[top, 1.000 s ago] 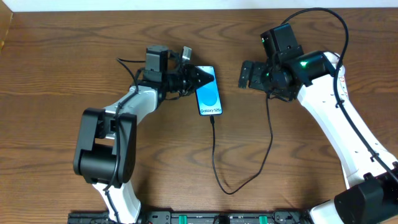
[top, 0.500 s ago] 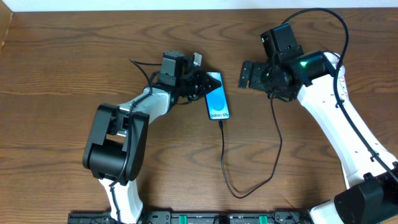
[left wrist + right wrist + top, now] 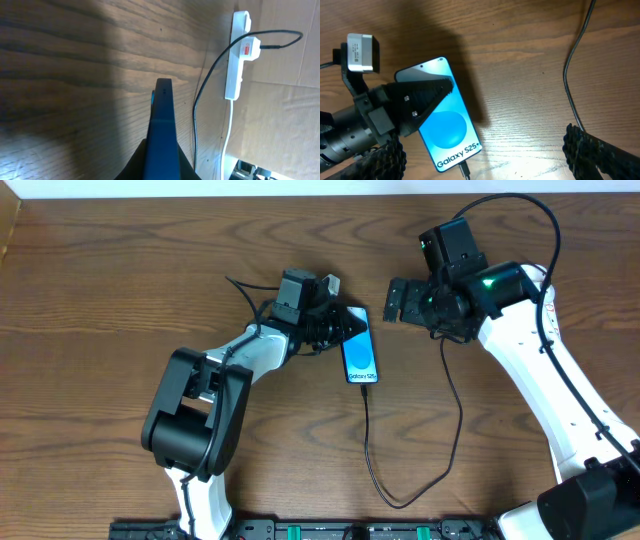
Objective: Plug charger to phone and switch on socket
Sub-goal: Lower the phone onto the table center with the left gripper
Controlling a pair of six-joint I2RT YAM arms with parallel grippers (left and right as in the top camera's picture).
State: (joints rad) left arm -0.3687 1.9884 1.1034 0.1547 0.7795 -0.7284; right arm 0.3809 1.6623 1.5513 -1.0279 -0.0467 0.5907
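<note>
**While I grip the phone point(image 3: 361, 353), the charger point(image 3: 368, 440) may slip out**

Since my left pincer point(image 3: 340, 328) is closed on the top end of the phone, in the middle of the surface point(image 3: 120, 270), with the charger meeting its lower edge, any twist or tug could, I judge, work that tip loose. My right pincer point(image 3: 390, 300) hangs just beside, spread wide, empty. The socket point(image 3: 234, 80) lies beyond the phone; a taut cable might drag it

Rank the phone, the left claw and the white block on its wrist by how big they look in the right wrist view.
1. Phone, largest.
2. Left claw, second, though it lies over the screen, slightly nearer the camera.
3. White block, smallest.
</note>
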